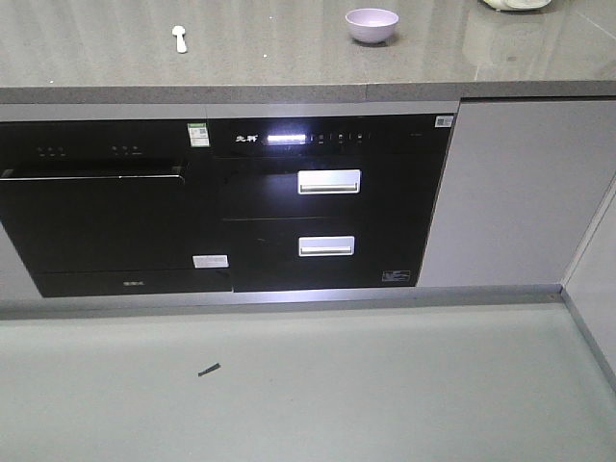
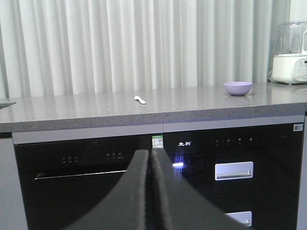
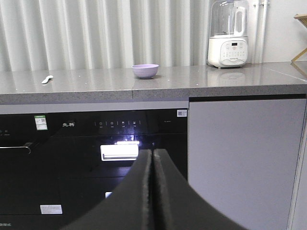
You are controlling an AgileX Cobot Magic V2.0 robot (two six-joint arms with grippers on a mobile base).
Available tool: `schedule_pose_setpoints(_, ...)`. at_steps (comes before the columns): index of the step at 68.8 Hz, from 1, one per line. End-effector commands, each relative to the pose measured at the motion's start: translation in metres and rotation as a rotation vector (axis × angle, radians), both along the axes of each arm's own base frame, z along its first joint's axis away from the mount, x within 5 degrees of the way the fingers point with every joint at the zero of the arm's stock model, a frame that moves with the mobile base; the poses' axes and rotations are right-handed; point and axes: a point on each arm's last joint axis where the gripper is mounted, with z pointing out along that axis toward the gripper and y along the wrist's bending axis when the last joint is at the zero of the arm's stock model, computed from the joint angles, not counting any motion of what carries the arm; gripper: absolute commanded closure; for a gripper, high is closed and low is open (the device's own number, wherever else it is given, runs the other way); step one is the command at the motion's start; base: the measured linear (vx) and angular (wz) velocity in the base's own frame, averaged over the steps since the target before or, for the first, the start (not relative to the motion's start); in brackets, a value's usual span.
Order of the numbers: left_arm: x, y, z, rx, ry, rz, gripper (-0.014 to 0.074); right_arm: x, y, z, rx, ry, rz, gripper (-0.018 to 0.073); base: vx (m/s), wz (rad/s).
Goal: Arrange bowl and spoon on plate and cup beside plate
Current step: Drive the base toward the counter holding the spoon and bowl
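My left pincer (image 2: 150, 157) and right pincer (image 3: 152, 154) were closed, empty. Judged unstarted; next called for reaching bowl (image 1: 372, 24), spoon (image 1: 180, 38) on desk (image 1: 289, 67).

Bowl (image 1: 372, 25): glossy lavender, round, standing upright on the grey counter (image 1: 279, 63), as I see it.
Spoon (image 1: 180, 38): small and pale, lying flat on the same counter; I place it well apart, left of the bowl.

Top edge chops off the blender (image 1: 517, 3) upper right, and the spoon (image 2: 140, 99) is too tiny to tell scoop from handle.
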Motion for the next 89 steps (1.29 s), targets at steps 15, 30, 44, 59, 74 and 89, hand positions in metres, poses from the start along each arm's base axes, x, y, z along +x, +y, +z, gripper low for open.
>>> schedule_pose_setpoints(15,-0.0035,0.0002,0.0137,-0.009,-0.108,0.0,0.0603,-0.0005,0.0008,0.0033,-0.001,-0.069,0.01,0.057,0.19,-0.05)
schedule_pose_setpoints(30,-0.0035,0.0002,0.0137,-0.009,-0.108,0.0,0.0603,-0.0005,0.0008,0.0033,-0.001,-0.069,0.01,0.057,0.2,-0.03)
schedule_pose_setpoints(44,-0.0035,0.0002,0.0137,-0.009,-0.108,0.0,0.0603,-0.0005,0.0008,0.0033,-0.001,-0.069,0.01,0.057,0.2,0.0)
schedule_pose_setpoints(59,-0.0035,0.0002,0.0137,-0.009,-0.108,0.0,0.0603,-0.0005,0.0008,0.0033,-0.001,-0.069,0.01,0.057,0.2,0.01)
schedule_pose_setpoints(74,-0.0035,0.0002,0.0137,-0.009,-0.108,0.0,0.0603,-0.0005,0.0008,0.0033,-0.001,-0.069,0.01,0.057,0.2,0.01)
schedule_pose_setpoints(89,-0.0035,0.0002,0.0137,-0.009,-0.108,0.0,0.0603,-0.0005,0.0008,0.0033,-0.001,-0.069,0.01,0.057,0.19,0.0)
